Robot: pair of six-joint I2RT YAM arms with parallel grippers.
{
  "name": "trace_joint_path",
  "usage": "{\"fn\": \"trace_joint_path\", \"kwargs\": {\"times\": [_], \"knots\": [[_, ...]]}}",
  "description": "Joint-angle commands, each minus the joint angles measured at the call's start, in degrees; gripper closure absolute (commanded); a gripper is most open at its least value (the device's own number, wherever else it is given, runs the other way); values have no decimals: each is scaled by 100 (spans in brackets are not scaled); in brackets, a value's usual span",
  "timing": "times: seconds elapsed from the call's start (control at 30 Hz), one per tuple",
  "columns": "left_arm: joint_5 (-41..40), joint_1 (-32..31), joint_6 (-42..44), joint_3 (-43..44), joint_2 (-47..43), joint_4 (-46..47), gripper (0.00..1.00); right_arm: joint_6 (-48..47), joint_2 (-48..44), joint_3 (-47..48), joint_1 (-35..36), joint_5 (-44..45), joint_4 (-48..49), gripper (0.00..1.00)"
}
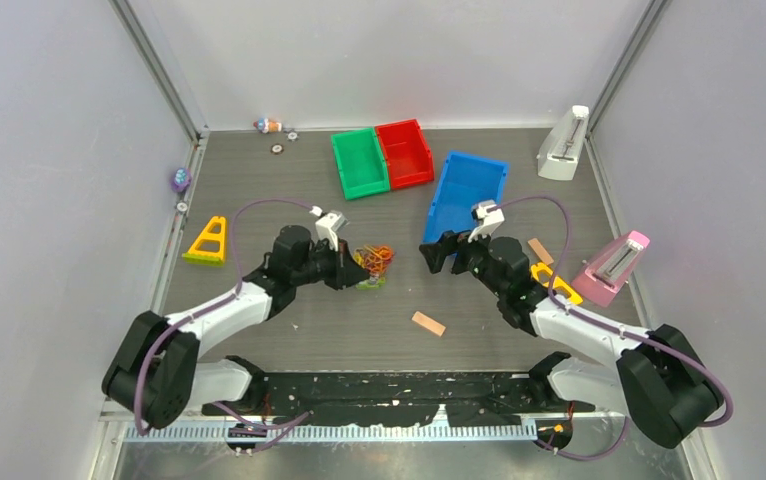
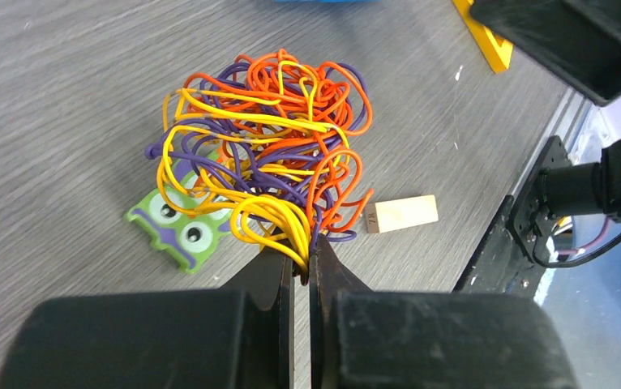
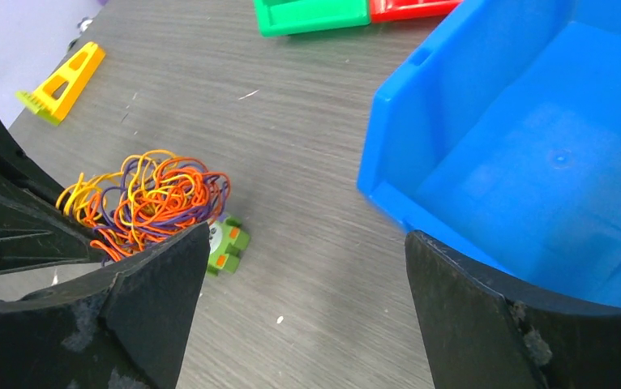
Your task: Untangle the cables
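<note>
Lit bright & even from overhead, w/ only soft, faint shadows on table [image 1: 259,170]. Showed no harsh glare, just mild sheen on blue bin [image 3: 453,105]. Looked sharp mid-frame on cables [image 2: 267,154]; went softer at close-up left gripper [image 2: 301,271], w/ slight wide-angle stretch at wrist-view edges.

i see the cables [image 2: 263,154] as one tight knot of orange, yellow and purple wire, held up above the counter [image 2: 64,97]; a few yellow loops at its near edge are pinched in my left gripper [image 2: 301,267]

Open table [image 1: 405,285] between cables [image 1: 375,259] and right gripper [image 1: 437,256] — blue bin [image 1: 469,190] just beside.
</note>
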Motion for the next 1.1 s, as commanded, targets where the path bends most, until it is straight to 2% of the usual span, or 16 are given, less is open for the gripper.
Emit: {"fn": "trace_joint_path", "kwargs": {"times": [0.0, 0.17, 0.6, 0.7, 1.07], "knots": [[-784, -545, 609, -79, -451, 5, 100, -182, 100, 12, -2, -841, 504, 5], [-1213, -692, 796, -154, -750, -85, 100, -281, 443, 78, 104, -1810, 975, 4], [-605, -695, 647, 144, -190, -25, 100, -305, 791, 222, 220, -2031, 1289, 0], [-428, -693, 649, 171, -121, 12, 100, -298, 808, 238, 234, -2051, 1292, 9], [259, -697, 531, -34, -264, 617, 100, -317, 1262, 538, 455, -2853, 1336, 19]]}}
